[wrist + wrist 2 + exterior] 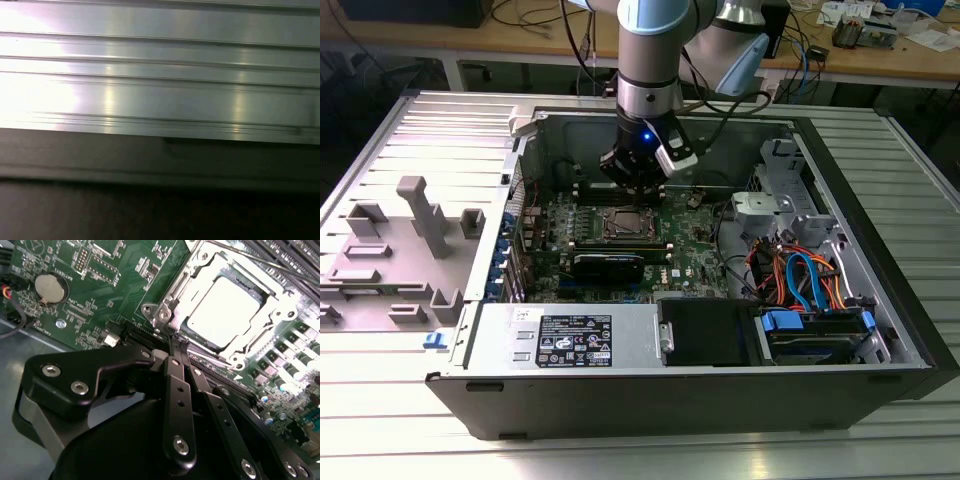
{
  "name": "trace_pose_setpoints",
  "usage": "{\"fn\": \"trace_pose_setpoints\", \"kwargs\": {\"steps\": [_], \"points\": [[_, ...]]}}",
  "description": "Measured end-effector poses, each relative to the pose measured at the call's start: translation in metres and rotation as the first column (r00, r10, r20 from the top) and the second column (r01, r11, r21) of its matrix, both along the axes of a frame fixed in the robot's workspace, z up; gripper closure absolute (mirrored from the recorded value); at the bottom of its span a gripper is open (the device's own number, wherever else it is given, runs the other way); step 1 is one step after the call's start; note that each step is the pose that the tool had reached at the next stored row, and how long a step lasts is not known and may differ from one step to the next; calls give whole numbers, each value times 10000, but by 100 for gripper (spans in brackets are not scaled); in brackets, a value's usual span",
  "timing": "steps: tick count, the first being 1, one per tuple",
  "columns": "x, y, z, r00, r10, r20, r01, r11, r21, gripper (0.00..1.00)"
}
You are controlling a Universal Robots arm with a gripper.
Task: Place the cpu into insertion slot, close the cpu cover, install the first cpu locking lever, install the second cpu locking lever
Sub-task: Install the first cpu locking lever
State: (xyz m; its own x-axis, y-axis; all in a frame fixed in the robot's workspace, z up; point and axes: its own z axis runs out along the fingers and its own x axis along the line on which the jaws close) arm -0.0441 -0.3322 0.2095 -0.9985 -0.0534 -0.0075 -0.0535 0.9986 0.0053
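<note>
At cover (176, 296) corner, claw (178, 343) pinched narrow, nothing visibly held. Seated cpu (225, 310) under it: likely light, fragile, edges only. Thin cover likely stiff, slick; press its rim.

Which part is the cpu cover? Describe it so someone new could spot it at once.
Inside the open computer case, find the green motherboard and look just beyond the gripper. The cpu cover is the thin silvery square frame there, the pale cpu showing through its window. Its neighbours are dark slots and a plain round button cell.
</note>
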Motion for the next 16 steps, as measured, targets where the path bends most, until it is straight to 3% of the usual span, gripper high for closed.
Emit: {"fn": "trace_pose_setpoints", "kwargs": {"steps": [16], "points": [[18, 6, -14, 10000, 0, 0, 0, 10000, 1, 89]]}}
